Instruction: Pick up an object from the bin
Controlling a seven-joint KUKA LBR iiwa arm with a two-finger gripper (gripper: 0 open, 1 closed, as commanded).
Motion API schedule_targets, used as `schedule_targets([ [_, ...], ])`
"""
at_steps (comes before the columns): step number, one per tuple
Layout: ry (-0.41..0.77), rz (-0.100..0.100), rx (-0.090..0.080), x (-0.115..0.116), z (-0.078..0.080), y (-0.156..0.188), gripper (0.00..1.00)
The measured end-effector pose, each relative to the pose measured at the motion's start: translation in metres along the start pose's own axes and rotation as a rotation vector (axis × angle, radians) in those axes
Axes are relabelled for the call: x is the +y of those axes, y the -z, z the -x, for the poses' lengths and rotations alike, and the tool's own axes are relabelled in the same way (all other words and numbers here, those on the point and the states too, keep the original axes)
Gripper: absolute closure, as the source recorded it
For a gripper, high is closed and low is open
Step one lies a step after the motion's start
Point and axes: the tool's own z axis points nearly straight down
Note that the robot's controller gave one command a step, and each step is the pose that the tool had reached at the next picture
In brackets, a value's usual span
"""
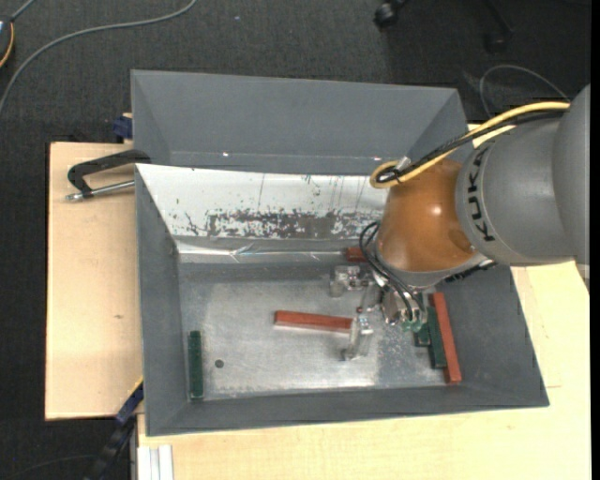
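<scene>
I am seeing the hand (359,334) sitting at the right end of the red-brown flat stick (309,322), which is lying mid-floor in the bin (272,367), its long axis running leftward from the hand. I cannot tell the hand's opening.

Beyond the far wall of the bin (281,112) lies a dark, finely speckled carpet floor (281,42). Past the bin's far right corner a black furniture foot (384,12) rests on that floor, cut off by the picture's edge. Along the bin's near side runs the pale wood of the bench (375,450). Light from above leaves a bright glare on the bin's far inner wall
</scene>
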Motion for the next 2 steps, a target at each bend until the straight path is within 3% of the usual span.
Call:
schedule_targets([
  [1, -0.001, 0.000, -0.007, 0.000, 0.002, 0.004, 1.00],
  [2, 0.102, -0.001, -0.019, 0.030, -0.032, 0.151, 1.00],
])
